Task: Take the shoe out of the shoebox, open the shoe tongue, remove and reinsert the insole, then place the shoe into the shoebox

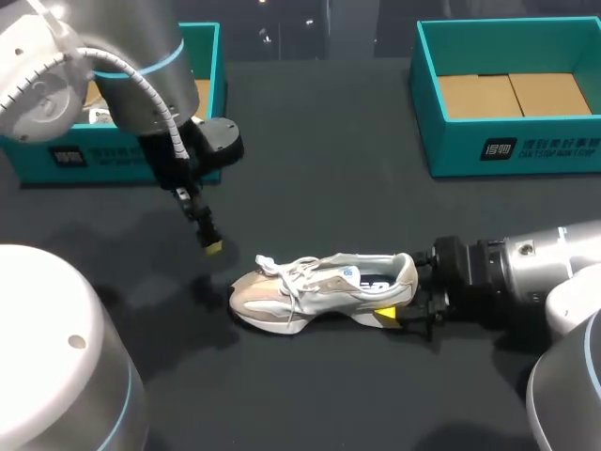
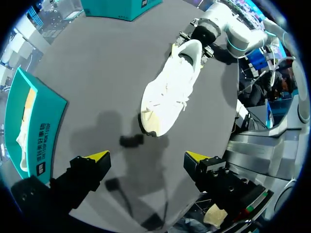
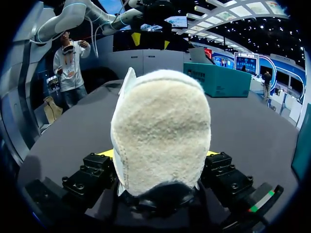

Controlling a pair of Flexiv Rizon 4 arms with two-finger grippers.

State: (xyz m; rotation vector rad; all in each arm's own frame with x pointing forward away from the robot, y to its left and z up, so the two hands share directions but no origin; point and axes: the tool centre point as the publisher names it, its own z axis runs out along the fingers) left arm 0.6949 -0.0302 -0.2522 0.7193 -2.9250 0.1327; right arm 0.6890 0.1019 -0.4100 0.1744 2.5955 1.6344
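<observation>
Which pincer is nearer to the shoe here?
Right. The right pincer is shut on the heel of the shoe, one finger each side. The left pincer hangs open above the table, off the toe end, not touching.

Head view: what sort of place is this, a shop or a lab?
Likely a robot test bench, not a shop: a left arm and right arm over a dark table, one sneaker, a teal left shoebox and right shoebox.

shoe [image 1: 324, 287] on table [image 1: 329, 141], left shoebox [image 1: 94, 162], right shoebox [image 1: 526, 148] behind
</observation>
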